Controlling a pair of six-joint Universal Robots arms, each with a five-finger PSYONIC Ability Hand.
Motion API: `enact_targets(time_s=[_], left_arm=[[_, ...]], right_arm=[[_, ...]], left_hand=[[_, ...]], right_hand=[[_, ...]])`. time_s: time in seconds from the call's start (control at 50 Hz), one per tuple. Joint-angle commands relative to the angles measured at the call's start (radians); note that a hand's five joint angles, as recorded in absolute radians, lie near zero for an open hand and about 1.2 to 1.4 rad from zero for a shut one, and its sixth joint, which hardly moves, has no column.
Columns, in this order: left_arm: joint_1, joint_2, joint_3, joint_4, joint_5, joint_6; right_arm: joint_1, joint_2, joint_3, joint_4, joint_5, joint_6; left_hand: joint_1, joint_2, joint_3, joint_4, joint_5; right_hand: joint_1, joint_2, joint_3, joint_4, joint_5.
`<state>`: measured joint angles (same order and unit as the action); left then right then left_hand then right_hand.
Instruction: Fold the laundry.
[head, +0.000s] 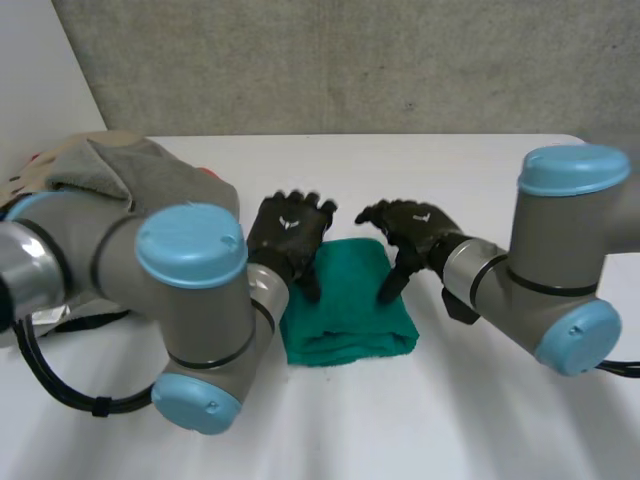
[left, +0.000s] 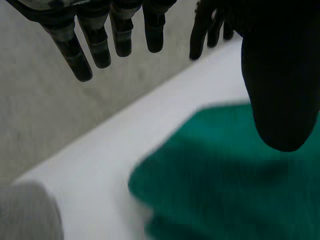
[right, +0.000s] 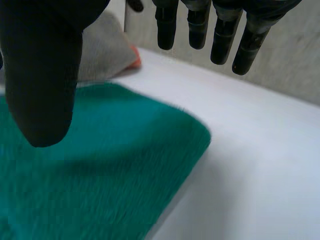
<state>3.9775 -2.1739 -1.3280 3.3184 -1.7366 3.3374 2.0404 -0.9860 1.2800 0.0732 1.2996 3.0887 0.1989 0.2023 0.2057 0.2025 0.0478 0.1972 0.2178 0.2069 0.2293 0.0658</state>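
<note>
A folded green cloth (head: 347, 305) lies in the middle of the white table (head: 450, 420). My left hand (head: 288, 232) hovers over the cloth's left edge, fingers straight and spread, holding nothing. My right hand (head: 412, 232) hangs over its right edge, open too, thumb pointing down at the cloth. In the left wrist view the green cloth (left: 235, 185) lies below the thumb (left: 282, 85) and the fingers (left: 95, 35) are straight. In the right wrist view a rounded corner of the cloth (right: 100, 170) lies under the thumb (right: 42, 75), with the fingers (right: 225, 30) straight above bare table.
A pile of grey laundry (head: 130, 170) with something red beneath lies at the table's far left, behind my left arm. It also appears in the right wrist view as grey laundry (right: 102, 50). A grey wall (head: 350, 60) backs the table.
</note>
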Motion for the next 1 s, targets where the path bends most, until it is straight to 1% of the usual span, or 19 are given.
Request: enact_targets(time_s=[0.02,0.06,0.16,0.22,0.28,0.36,0.38,0.44,0.46,0.48,0.5,0.52,0.54,0.58,0.6,0.66,0.74,0.8,1.0], left_arm=[[-0.001,-0.095,-0.010,-0.085,-0.043,0.059],[-0.001,-0.110,-0.010,-0.099,-0.037,0.065],[0.000,-0.130,-0.002,-0.108,-0.028,0.065],[0.003,-0.122,0.003,-0.111,-0.015,0.065],[0.000,-0.080,0.003,-0.111,0.002,0.067],[0.015,0.066,-0.017,-0.100,0.037,0.063],[0.025,0.116,-0.028,-0.097,0.066,0.063],[0.052,0.178,-0.043,-0.096,0.127,0.062],[0.078,0.216,-0.056,-0.096,0.178,0.059],[0.089,0.235,-0.063,-0.096,0.202,0.057],[0.098,0.255,-0.071,-0.097,0.233,0.056],[0.112,0.291,-0.089,-0.100,0.300,0.053],[0.117,0.308,-0.100,-0.103,0.345,0.050],[0.120,0.327,-0.112,-0.106,0.416,0.045],[0.123,0.338,-0.125,-0.106,0.483,0.037],[0.130,0.347,-0.138,-0.106,0.567,0.031],[0.135,0.349,-0.143,-0.106,0.557,0.025],[0.132,0.347,-0.148,-0.105,0.551,0.025],[0.132,0.345,-0.148,-0.103,0.549,0.024]], right_arm=[[0.020,0.118,-0.033,0.028,0.023,-0.083],[0.030,0.138,-0.033,0.030,0.047,-0.114],[0.063,0.152,-0.033,0.026,0.148,-0.247],[0.063,0.142,-0.033,0.028,0.168,-0.278],[0.055,0.104,-0.012,0.019,0.164,-0.256],[0.044,-0.002,0.065,-0.030,0.161,-0.119],[0.032,-0.067,0.109,-0.056,0.159,-0.052],[-0.009,-0.135,0.175,-0.079,0.159,0.007],[-0.043,-0.169,0.221,-0.092,0.155,0.034],[-0.060,-0.180,0.243,-0.095,0.152,0.041],[-0.072,-0.184,0.266,-0.095,0.147,0.042],[-0.089,-0.184,0.298,-0.093,0.135,0.042],[-0.094,-0.184,0.314,-0.096,0.126,0.041],[-0.100,-0.183,0.355,-0.098,0.090,0.041],[-0.100,-0.181,0.366,-0.099,0.078,0.042],[-0.092,-0.151,0.386,-0.122,0.018,0.051],[-0.082,-0.083,0.375,-0.156,-0.025,0.060],[-0.051,-0.043,0.349,-0.179,-0.036,0.070],[0.003,0.061,0.252,-0.181,-0.025,0.071]], left_hand=[[0.003,-0.001,-0.004,-0.001,-0.021],[0.000,-0.003,-0.007,-0.004,-0.023],[0.000,-0.003,-0.007,-0.004,-0.023],[-0.009,-0.012,-0.016,-0.012,-0.032],[-0.012,-0.015,-0.019,-0.015,-0.035],[-0.021,-0.024,-0.027,-0.024,-0.044],[-0.021,-0.024,-0.027,-0.024,-0.044],[-0.021,-0.024,-0.027,-0.024,-0.044],[-0.021,-0.024,-0.027,-0.024,-0.044],[-0.021,-0.024,-0.027,-0.024,-0.044],[-0.021,-0.024,-0.027,-0.024,-0.044],[-0.021,-0.024,-0.027,-0.024,-0.044],[-0.021,-0.024,-0.027,-0.024,-0.044],[-0.018,-0.021,-0.024,-0.021,-0.041],[-0.015,-0.018,-0.022,-0.018,-0.038],[-0.009,-0.012,-0.016,-0.013,-0.032],[-0.006,-0.009,-0.013,-0.010,-0.029],[-0.006,-0.009,-0.013,-0.010,-0.029],[-0.009,-0.012,-0.016,-0.012,-0.032]], right_hand=[[-0.023,-0.043,-0.032,-0.055,-0.066],[-0.023,-0.043,-0.032,-0.055,-0.066],[-0.023,-0.043,-0.032,-0.055,-0.066],[-0.023,-0.043,-0.032,-0.055,-0.066],[-0.023,-0.043,-0.032,-0.055,-0.066],[-0.023,-0.043,-0.032,-0.055,-0.066],[-0.023,-0.043,-0.032,-0.055,-0.066],[-0.023,-0.043,-0.032,-0.055,-0.066],[-0.023,-0.043,-0.032,-0.055,-0.066],[-0.023,-0.043,-0.032,-0.055,-0.066],[-0.023,-0.043,-0.032,-0.055,-0.066],[-0.023,-0.043,-0.032,-0.055,-0.066],[-0.023,-0.043,-0.032,-0.055,-0.066],[-0.023,-0.043,-0.032,-0.055,-0.066],[-0.021,-0.042,-0.031,-0.053,-0.064],[-0.007,-0.027,-0.016,-0.039,-0.050],[0.029,0.008,0.019,-0.004,-0.015],[0.043,0.023,0.034,0.011,0.000],[0.175,0.155,0.166,0.143,0.132]])
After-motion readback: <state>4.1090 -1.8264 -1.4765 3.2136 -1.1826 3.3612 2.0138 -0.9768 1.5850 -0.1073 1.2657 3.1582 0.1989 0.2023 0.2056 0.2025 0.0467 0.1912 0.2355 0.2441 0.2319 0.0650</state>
